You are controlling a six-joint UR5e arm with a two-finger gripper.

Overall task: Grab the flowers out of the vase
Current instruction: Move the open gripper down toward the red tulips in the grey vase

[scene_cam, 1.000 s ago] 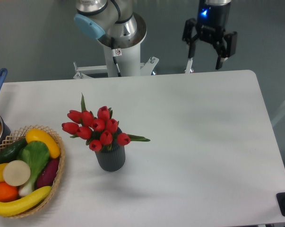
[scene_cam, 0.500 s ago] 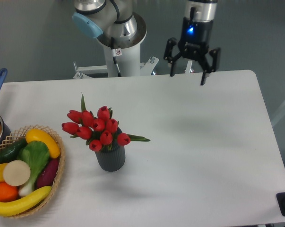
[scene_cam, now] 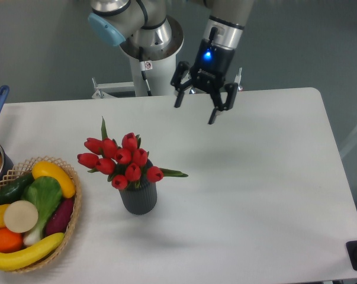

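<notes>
Gripper (scene_cam: 195, 114) hangs w/ fingers spread, nothing in it, up-right of the flowers (scene_cam: 122, 160), which sit bunched in the vase (scene_cam: 139, 199), so approach looks unblocked.

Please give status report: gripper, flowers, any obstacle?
Gripper open, empty, above table, up-right of flowers. Flowers upright in vase, untouched. Nothing between them.

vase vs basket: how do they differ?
The vase is a small dark grey ribbed cylinder; the basket is tan, woven, wide and shallow. The vase holds red flowers that spread wider than it; the basket holds fruit and vegetables. The vase is fully in view near mid-table; the basket is cut off by the picture's left edge. Both sit upright on the white table.
</notes>
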